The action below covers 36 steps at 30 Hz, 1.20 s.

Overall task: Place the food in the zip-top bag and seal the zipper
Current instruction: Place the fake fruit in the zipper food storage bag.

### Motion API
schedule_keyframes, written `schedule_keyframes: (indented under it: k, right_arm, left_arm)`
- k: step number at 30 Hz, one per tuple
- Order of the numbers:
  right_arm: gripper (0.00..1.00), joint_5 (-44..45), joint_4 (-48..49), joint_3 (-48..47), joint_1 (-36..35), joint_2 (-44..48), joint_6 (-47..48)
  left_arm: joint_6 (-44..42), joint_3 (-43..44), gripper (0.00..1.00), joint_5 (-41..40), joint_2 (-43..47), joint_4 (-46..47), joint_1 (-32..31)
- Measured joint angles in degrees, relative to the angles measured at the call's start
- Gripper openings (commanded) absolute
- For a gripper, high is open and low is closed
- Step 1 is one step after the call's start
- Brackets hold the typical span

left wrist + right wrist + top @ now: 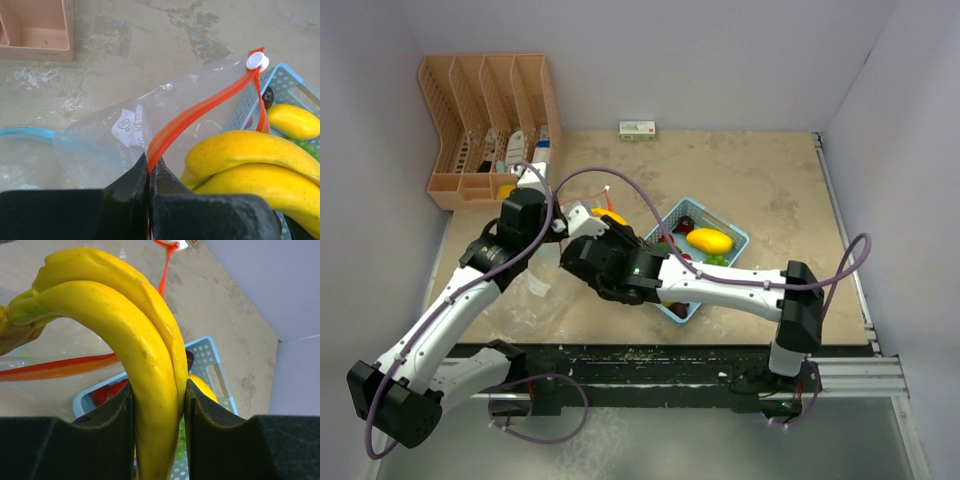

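Observation:
My right gripper (159, 405) is shut on a yellow toy banana bunch (135, 335) and holds it over the mouth of the clear zip-top bag (165, 110). My left gripper (148, 170) is shut on the bag's orange zipper strip (200, 107), whose white slider (257, 60) sits at the far end. The bananas (240, 160) lie just right of the strip. In the top view both grippers meet left of the light-blue basket (738, 238), where the bananas (612, 216) show. A yellow fruit (710, 240), red (107, 392), dark purple (268, 96) and green (310, 147) pieces lie in the basket.
A peach desk organizer (490, 110) stands at the back left against the wall. A small white box (637, 130) lies by the back wall. Walls enclose the table on the left, back and right. The two arms meet closely left of mid table.

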State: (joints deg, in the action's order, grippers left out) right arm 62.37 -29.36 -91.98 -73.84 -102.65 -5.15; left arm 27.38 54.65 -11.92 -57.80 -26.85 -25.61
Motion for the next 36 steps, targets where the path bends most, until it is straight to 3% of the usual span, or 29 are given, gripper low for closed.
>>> schedule_keyframes:
  k: [7, 26, 29, 33, 36]
  right_arm:
    - [0.43, -8.26, 8.70, 3.10, 0.20, 6.71, 3.85]
    - [0.42, -5.11, 6.08, -0.35, 0.70, -1.84, 0.94]
    - [0.53, -4.74, 4.39, -2.16, 1.09, -3.08, -0.68]
    - [0.84, -4.83, 3.34, -4.24, 1.44, -4.48, -1.66]
    - [0.90, -4.76, 2.67, -5.86, 1.55, -5.53, -2.08]
  left_arm:
    - [0.02, -0.02, 0.00, 0.07, -0.04, 1.14, 0.20]
    - [0.02, -0.02, 0.00, -0.07, -0.02, -0.98, 0.57]
    - [0.04, -0.02, 0.00, 0.04, 0.00, -0.96, 0.79]
    - [0.04, 0.00, 0.00, 0.37, 0.02, -0.76, 0.92]
    - [0.07, 0.00, 0.00, 0.81, 0.02, -0.39, 1.40]
